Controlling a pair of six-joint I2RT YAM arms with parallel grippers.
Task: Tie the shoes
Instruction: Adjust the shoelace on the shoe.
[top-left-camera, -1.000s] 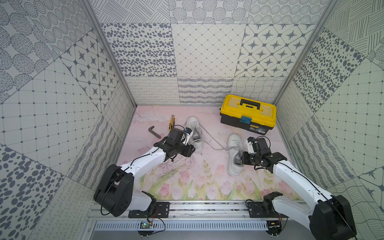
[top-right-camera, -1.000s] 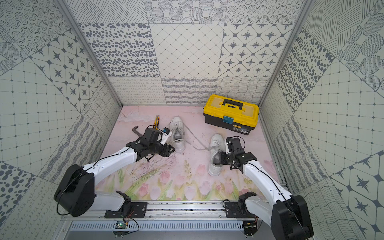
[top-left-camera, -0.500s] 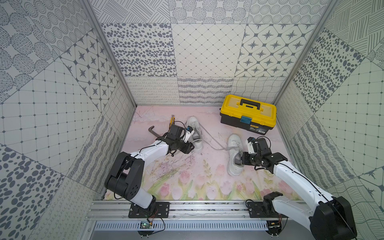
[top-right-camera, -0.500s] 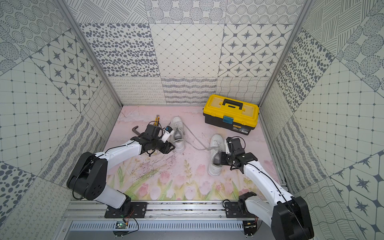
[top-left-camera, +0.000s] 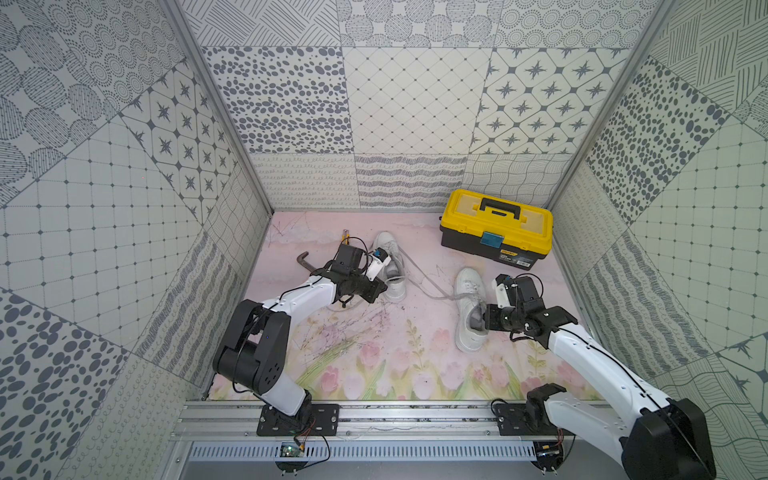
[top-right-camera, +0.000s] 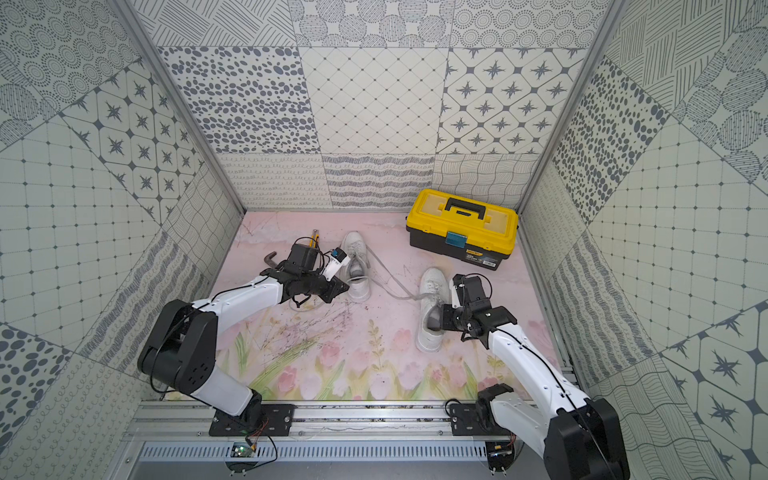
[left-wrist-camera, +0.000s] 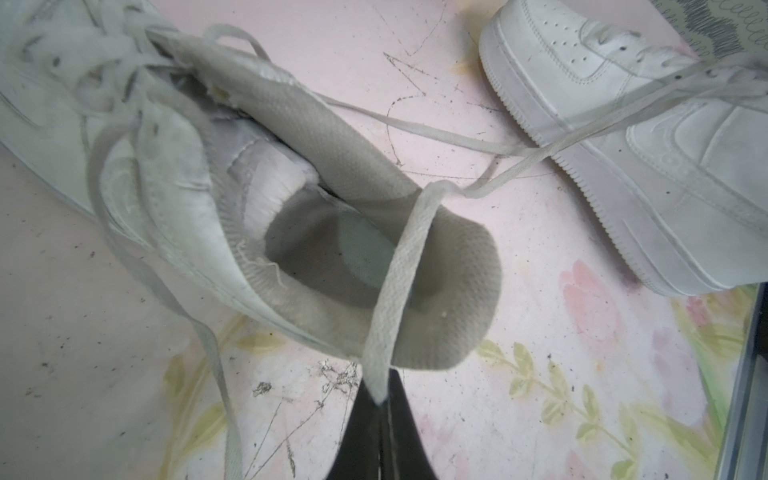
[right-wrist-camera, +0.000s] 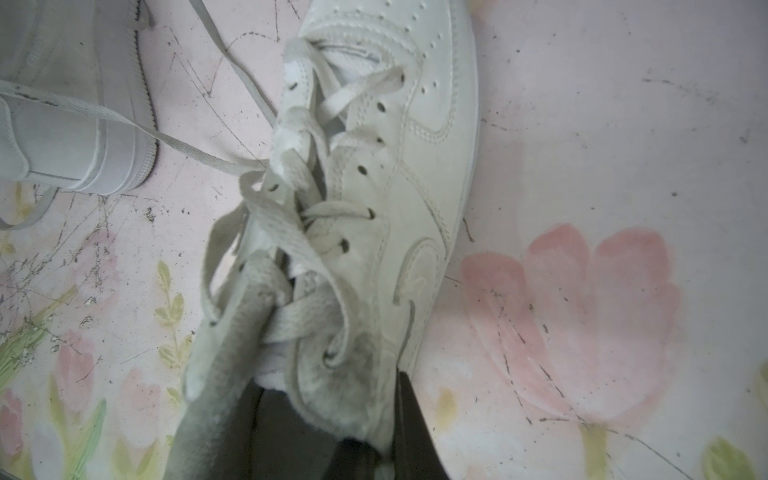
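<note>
The right sneaker (top-left-camera: 468, 316), white with loose laces, sits on a floral mat (top-left-camera: 374, 365) just in front of a yellow toolbox (top-left-camera: 496, 228), its toe toward the box. The left sneaker (top-left-camera: 386, 245) lies about level with the toolbox's front, off toward the left wall. The right gripper (right-wrist-camera: 336, 428) is clamped on the right side of the right sneaker's opening, one finger inside the shoe and one outside. The left gripper (left-wrist-camera: 380, 405) is closed, pinching the end of a flat lace (left-wrist-camera: 399, 270). That lace drapes across the left sneaker's heel opening and runs on toward the right sneaker. It crosses a second strand (left-wrist-camera: 436, 133) on the mat between the pair. In both top views the left arm's wrist (top-left-camera: 347, 257) covers part of the left sneaker's side. Farther from the toolbox than that sneaker lie a dark bent metal tool (top-left-camera: 305, 264) and, half hidden behind the wrist, a yellow-handled tool (top-left-camera: 344, 237).
</note>
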